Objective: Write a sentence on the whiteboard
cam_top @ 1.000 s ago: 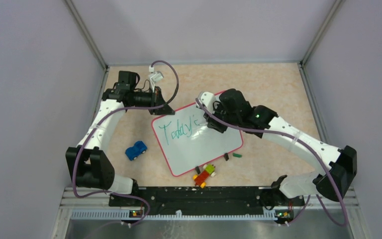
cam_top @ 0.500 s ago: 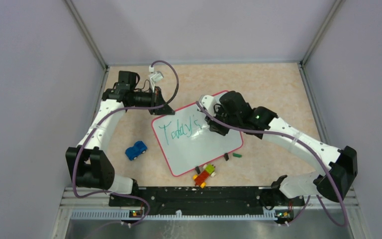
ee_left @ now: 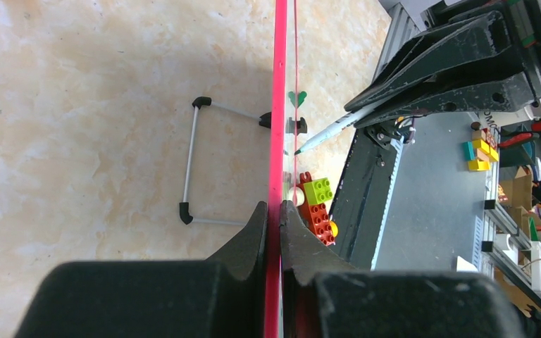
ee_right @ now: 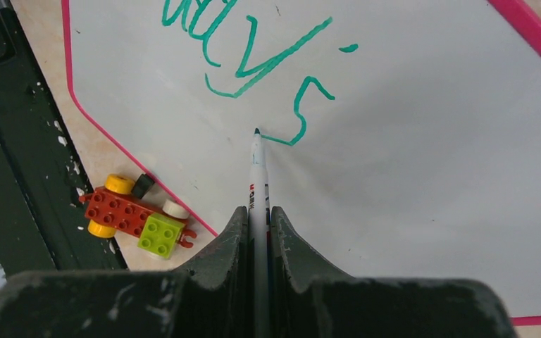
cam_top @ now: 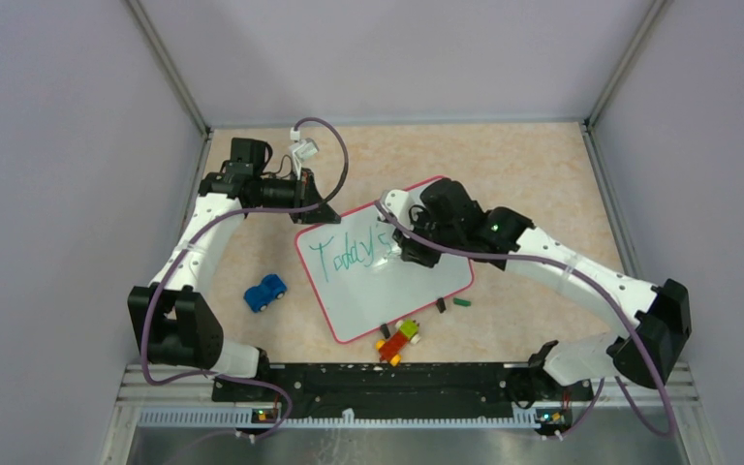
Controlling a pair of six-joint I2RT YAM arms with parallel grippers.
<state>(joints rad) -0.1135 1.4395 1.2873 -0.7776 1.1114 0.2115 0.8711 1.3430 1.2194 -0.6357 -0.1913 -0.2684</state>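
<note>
The whiteboard stands tilted on the table, white with a red-pink rim; it also shows in the right wrist view and edge-on in the left wrist view. The sentence reads "Today's" in green-teal; its end shows in the right wrist view. My left gripper is shut on the board's upper left rim. My right gripper is shut on a white marker, whose tip touches the board at the foot of the "s".
A blue toy car lies left of the board. A red, green and yellow brick toy lies at the board's near edge, also in the right wrist view. A small green piece lies right. A wire stand props the board.
The right gripper has drawn the "s" after the apostrophe, moving slightly toward the near edge. The left arm has not moved.
</note>
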